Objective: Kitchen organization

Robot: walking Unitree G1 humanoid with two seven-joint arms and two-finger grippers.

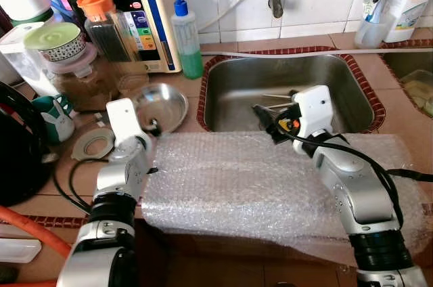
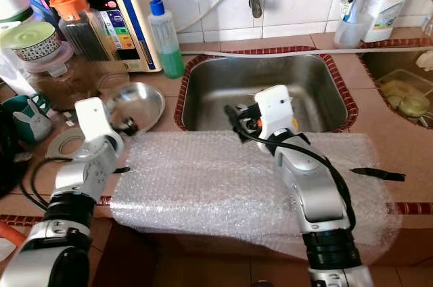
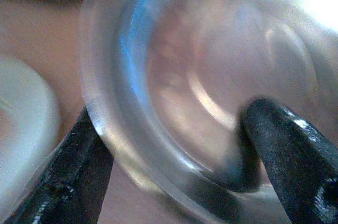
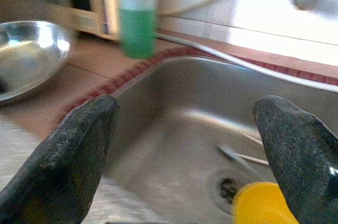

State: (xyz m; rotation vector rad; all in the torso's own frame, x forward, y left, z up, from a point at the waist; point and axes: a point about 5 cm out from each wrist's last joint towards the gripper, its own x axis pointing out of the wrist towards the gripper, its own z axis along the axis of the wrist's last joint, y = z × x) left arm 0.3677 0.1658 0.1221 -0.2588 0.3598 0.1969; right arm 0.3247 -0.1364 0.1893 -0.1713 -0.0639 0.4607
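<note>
A shiny steel bowl (image 1: 162, 105) sits on the brown counter left of the sink (image 1: 233, 91). My left gripper (image 1: 153, 124) is at the bowl's near rim. In the left wrist view its two black fingers (image 3: 285, 150) stand apart, one outside the rim and one inside the bowl (image 3: 211, 76). My right gripper (image 1: 265, 119) is open and empty, hovering over the sink's near edge and pointing left across it. A sheet of bubble wrap (image 1: 250, 179) lies across the counter's front under both arms.
Thin utensils (image 4: 240, 155) lie by the sink's drain. A green soap bottle (image 1: 186, 36), a white appliance (image 1: 139, 9) and jars (image 1: 108, 26) stand at the back left. A tape roll (image 1: 93, 143) and a bunny mug (image 1: 54, 116) sit nearby. A second basin (image 1: 413, 77) is at the right.
</note>
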